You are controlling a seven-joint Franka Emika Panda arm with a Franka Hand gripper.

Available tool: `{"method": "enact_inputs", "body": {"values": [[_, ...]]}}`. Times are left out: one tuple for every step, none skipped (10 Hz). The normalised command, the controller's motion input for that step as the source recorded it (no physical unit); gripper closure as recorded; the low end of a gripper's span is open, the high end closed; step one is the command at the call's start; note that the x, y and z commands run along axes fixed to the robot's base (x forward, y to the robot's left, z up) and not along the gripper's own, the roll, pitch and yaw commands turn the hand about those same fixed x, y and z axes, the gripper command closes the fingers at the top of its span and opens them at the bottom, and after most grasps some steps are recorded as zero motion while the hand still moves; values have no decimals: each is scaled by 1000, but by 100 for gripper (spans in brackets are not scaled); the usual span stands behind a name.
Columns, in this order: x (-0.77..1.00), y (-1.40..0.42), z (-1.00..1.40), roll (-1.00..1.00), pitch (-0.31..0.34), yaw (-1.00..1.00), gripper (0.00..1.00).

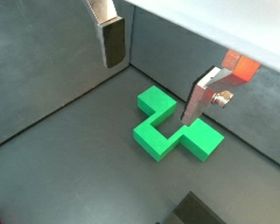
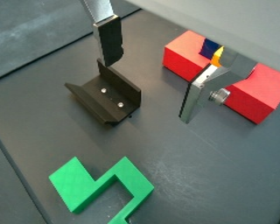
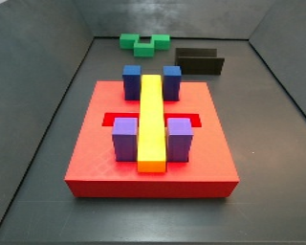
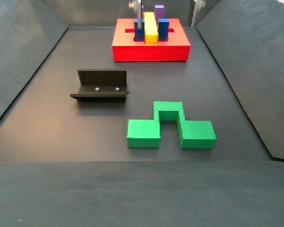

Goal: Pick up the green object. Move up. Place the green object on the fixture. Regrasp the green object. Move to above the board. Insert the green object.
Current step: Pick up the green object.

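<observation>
1. The board (image 3: 149, 144), a thick red slab, fills the middle of a side view with two blue blocks (image 3: 150, 80), two purple blocks (image 3: 153, 137) and a long yellow bar (image 3: 150, 122) on top. In a wrist view only two red corners (image 2: 192, 52) show, the rest hidden behind a finger.
2. The green object (image 4: 169, 126) lies flat on the dark floor (image 4: 61, 106), well apart from the board. In a wrist view its lower edge is cut off (image 2: 101, 186).
3. The fixture (image 4: 100, 86), a dark bracket, stands at about ten o'clock from the green object in a side view, not touching it.
4. The gripper (image 1: 152, 63) hangs above the floor over the green object (image 1: 171, 128). Its fingers (image 1: 111, 42) are spread wide with nothing between them. The arm itself is hard to make out in both side views.
</observation>
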Motion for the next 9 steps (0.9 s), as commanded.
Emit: {"method": "enact_inputs", "body": {"values": [[129, 0, 0, 0, 0, 0, 0], [409, 140, 0, -13, 0, -180, 0], [440, 346, -37, -9, 0, -191, 0], [406, 423, -83, 0, 0, -137, 0], [280, 486, -43, 79, 21, -74, 0], [94, 483, -89, 84, 0, 0, 0], [0, 374, -251, 51, -4, 0, 0], [-206, 0, -271, 129, -91, 157, 0], [-134, -40, -326, 11, -89, 100, 0]]}}
